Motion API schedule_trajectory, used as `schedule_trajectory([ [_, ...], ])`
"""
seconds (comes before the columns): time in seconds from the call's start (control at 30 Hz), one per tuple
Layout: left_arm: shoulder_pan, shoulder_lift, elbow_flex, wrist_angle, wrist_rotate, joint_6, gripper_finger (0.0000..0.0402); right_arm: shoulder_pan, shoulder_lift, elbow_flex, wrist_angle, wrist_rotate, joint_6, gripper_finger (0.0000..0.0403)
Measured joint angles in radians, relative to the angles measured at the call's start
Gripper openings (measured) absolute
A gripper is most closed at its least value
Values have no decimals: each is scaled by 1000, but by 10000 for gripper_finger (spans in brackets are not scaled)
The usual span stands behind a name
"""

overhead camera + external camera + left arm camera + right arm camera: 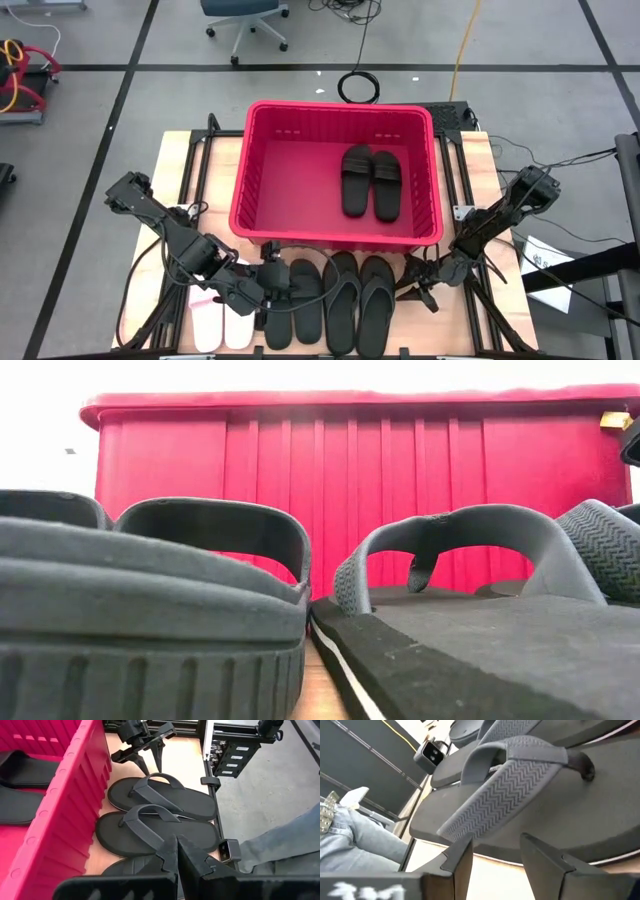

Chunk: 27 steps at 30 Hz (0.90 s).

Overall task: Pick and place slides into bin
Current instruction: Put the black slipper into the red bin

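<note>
Two arms closing in on the row of slides

The right gripper [418,283], jaws open, sits beside the flip-flop [377,302]; it should straddle the sole squarely. The left gripper [272,281], jaws closed, hangs above the wide-strap slides [292,305] before the bin [238,190].

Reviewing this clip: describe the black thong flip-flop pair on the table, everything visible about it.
The black thong flip-flop pair lies flat, soles down, side by side on the wooden table, just in front of the large red ribbed plastic bin, outside it. Each has a thin foam-like sole with a pale edge line and a Y-shaped strap with herringbone texture. The black wide-strap slides lie beside it. The right end effector, open, sits at its outer edge; whether they touch is unclear.
</note>
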Motion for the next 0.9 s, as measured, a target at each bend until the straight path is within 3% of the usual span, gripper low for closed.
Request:
schedule_trajectory([
  [0.33,0,0,0,0,0,1,4,0,24,0,29,1,26,155],
  [0.67,0,0,0,0,0,0,5,0,120,0,178,-1,25,155],
  [0.9,0,0,0,0,7,-2,4,-1,208,47,224,-101,18,155],
])
